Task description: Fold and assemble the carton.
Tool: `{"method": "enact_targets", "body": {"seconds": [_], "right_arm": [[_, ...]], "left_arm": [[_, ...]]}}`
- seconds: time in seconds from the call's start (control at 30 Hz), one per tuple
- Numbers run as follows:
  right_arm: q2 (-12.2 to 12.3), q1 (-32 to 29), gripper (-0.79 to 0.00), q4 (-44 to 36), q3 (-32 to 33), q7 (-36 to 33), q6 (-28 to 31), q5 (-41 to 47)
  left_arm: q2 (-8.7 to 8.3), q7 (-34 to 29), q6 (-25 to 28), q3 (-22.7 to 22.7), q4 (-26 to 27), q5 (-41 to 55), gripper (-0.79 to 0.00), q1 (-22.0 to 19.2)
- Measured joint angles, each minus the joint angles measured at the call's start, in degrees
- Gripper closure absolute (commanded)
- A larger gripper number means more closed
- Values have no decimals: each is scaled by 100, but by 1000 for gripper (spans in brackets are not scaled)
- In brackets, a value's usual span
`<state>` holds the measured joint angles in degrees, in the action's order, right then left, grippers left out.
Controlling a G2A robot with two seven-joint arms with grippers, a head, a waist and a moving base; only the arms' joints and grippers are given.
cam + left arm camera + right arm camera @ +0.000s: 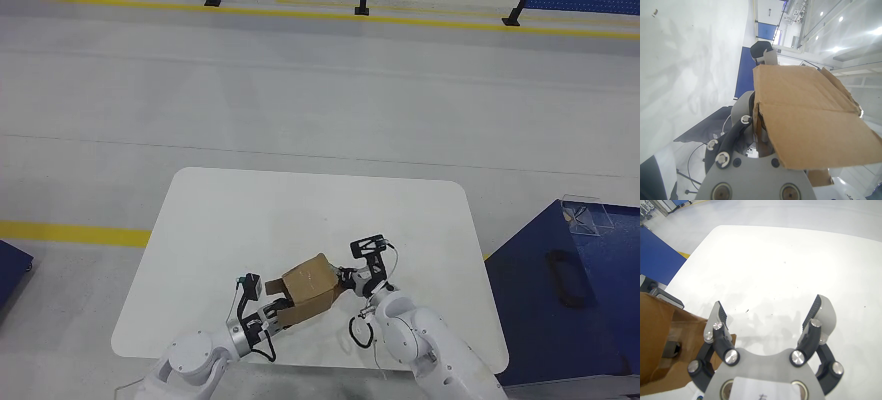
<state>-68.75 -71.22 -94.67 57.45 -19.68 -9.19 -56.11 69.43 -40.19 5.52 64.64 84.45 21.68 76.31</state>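
A brown cardboard carton (308,288), partly folded with loose flaps, is held just above the white table (300,200) near its front edge. My left gripper (268,303) is at its near-left side, shut on one wall of the carton (806,117). One grey finger (740,108) shows outside the wall; the other is hidden behind the flap. My right gripper (769,301) stands open on the carton's right side, nothing between its fingers. One of its fingers (718,317) lies against the edge of the carton (659,332).
The table stretches bare behind and to the left of the carton. Its front edge (330,362) runs close under both arms. A blue barrier (570,290) stands off the table's right side.
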Motion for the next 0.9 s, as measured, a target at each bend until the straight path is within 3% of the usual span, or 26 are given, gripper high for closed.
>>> {"method": "enact_targets", "body": {"seconds": [0.9], "right_arm": [[-216, -201, -785, -168, -258, 252, -262, -292]], "left_arm": [[-15, -164, -104, 42, -55, 148, 0, -71]]}}
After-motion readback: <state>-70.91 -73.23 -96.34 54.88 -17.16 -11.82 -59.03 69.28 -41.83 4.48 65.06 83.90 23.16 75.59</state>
